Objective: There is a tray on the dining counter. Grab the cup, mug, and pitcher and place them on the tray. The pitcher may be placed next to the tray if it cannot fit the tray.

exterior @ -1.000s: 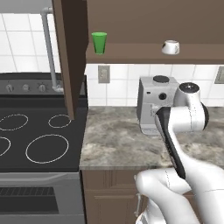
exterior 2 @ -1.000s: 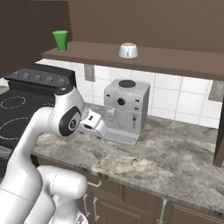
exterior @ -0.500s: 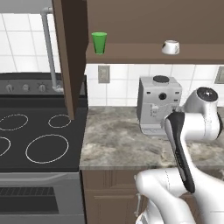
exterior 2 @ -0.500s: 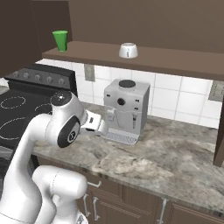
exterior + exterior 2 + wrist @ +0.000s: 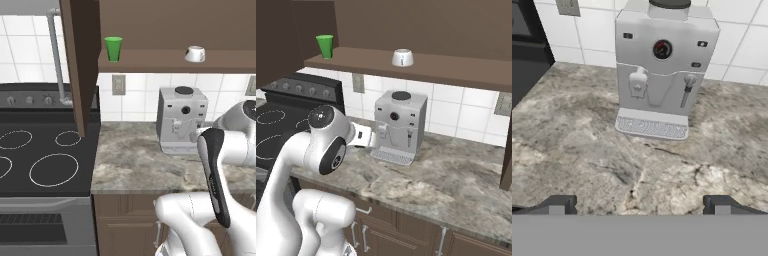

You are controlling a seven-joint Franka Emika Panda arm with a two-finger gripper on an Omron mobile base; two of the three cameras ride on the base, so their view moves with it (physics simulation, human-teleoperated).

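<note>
Countertop [image 5: 587, 150] runs bare from the coffee machine [image 5: 662, 70] at 12 o'clock to the spread, empty gripper [image 5: 639, 202] at 6 o'clock, with the stove [image 5: 45, 150] bordering at 9 o'clock. On the wall shelf [image 5: 165, 59], the green cup [image 5: 113, 48] stands well apart from the white mug [image 5: 195, 53]. Since a second ago the arm has folded back toward the base; cup and mug have not moved.

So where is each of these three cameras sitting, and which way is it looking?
Left base view: behind the arm's left, facing the stove, shelf and coffee machine; the arm rises lower right.
Right base view: behind its right, same counter; the arm rises lower left.
Hand view: on the hand, looking down at the coffee machine over the open tool.
Both base views share the cup and mug on the shelf.
</note>
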